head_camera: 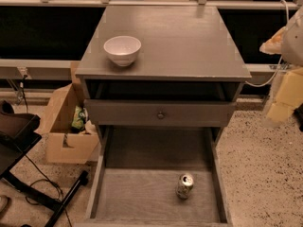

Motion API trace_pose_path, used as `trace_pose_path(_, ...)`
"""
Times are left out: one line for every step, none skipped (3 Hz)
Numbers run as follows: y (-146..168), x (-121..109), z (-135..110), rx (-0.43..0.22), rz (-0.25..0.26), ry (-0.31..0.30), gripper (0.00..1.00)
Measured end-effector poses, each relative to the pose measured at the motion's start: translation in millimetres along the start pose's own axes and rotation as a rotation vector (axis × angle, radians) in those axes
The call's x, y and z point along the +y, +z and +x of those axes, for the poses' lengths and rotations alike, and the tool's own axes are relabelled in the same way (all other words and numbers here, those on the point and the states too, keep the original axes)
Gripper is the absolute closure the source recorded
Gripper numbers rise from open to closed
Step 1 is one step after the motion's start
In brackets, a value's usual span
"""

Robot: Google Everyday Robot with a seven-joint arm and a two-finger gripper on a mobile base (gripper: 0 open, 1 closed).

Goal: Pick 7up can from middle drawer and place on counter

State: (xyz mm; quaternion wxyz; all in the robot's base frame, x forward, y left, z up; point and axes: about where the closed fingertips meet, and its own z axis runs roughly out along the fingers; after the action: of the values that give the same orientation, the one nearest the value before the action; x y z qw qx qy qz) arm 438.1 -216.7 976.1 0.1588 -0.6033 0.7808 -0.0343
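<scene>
The 7up can (185, 186) stands upright on the floor of the pulled-out middle drawer (137, 193), right of centre and near its front. The counter (175, 37) is the flat grey top of the cabinet above it. My gripper (285, 98) hangs at the far right edge of the camera view, beside the cabinet's right side, well above and to the right of the can. It holds nothing that I can see.
A white bowl (122, 49) sits on the counter's front left corner. A closed drawer front with a round knob (161, 114) sits above the open drawer. An open cardboard box (66, 131) and a black chair base (33, 174) stand on the floor to the left.
</scene>
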Motion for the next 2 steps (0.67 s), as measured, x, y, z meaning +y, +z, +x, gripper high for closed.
trace_pose_path(0.0,0.0,0.0,0.0,0.0,0.0,0.0)
trace_pose_path(19.8,0.2,1.5,-0.064,-0.016,0.021,0.0)
